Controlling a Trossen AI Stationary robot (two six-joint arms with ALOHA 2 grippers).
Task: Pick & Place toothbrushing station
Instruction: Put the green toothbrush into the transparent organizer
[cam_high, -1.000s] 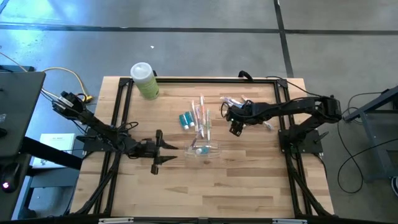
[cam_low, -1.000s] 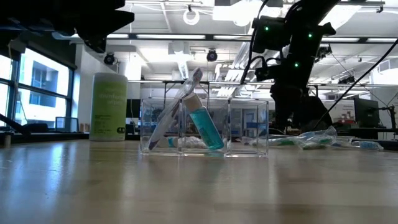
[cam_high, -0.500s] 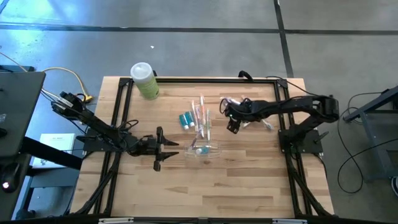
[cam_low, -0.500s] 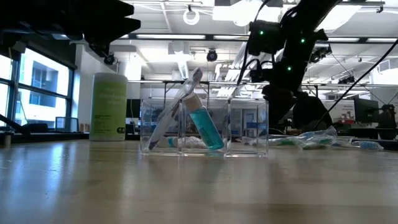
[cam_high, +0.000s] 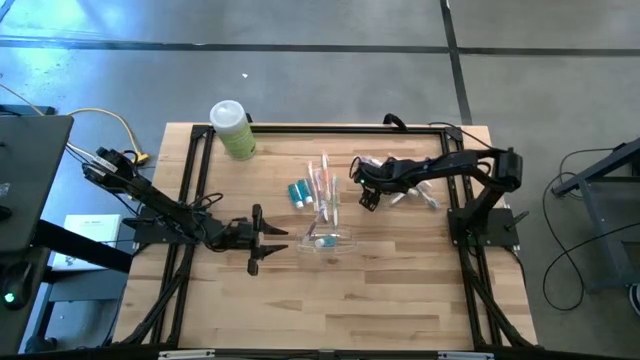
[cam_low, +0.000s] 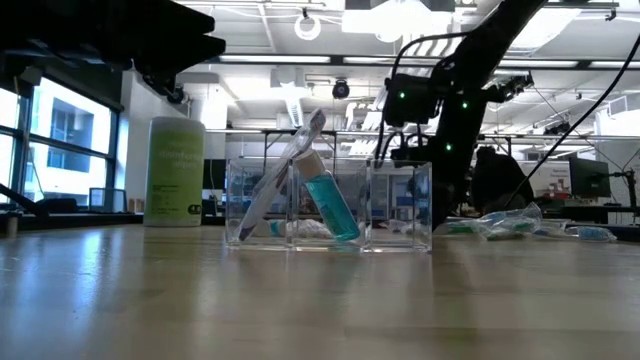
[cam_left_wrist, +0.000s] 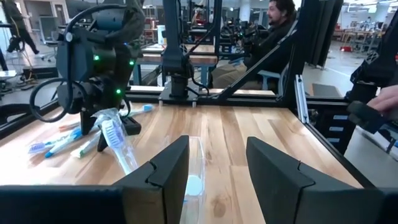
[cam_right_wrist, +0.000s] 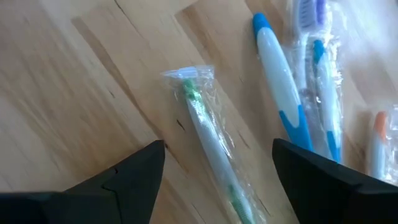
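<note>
A clear three-compartment organizer (cam_high: 330, 240) stands on the table; in the low view (cam_low: 330, 205) a wrapped toothbrush (cam_low: 285, 175) and a teal toothpaste tube (cam_low: 330, 205) lean inside it. More wrapped toothbrushes (cam_high: 325, 188) and two teal tubes (cam_high: 298, 192) lie just beyond it. My right gripper (cam_high: 366, 192) is open and empty above the left end of a pile of wrapped toothbrushes (cam_high: 405, 185). Its wrist view (cam_right_wrist: 217, 180) shows a green-and-white wrapped brush (cam_right_wrist: 208, 140) between the fingers, below them. My left gripper (cam_high: 268, 240) is open and empty, level, facing the organizer (cam_left_wrist: 196, 165).
A green bottle with a white cap (cam_high: 232, 130) stands at the far left. Black frame rails (cam_high: 190, 200) run along the table's sides. Bare wood lies toward the near edge. A seated person (cam_left_wrist: 273, 25) shows in the room beyond the table.
My right gripper has gone toward the table's left and a little toward the far edge, above the left end of the toothbrush pile, still open. My left gripper has barely moved. The toothbrushes and organizer have not moved.
</note>
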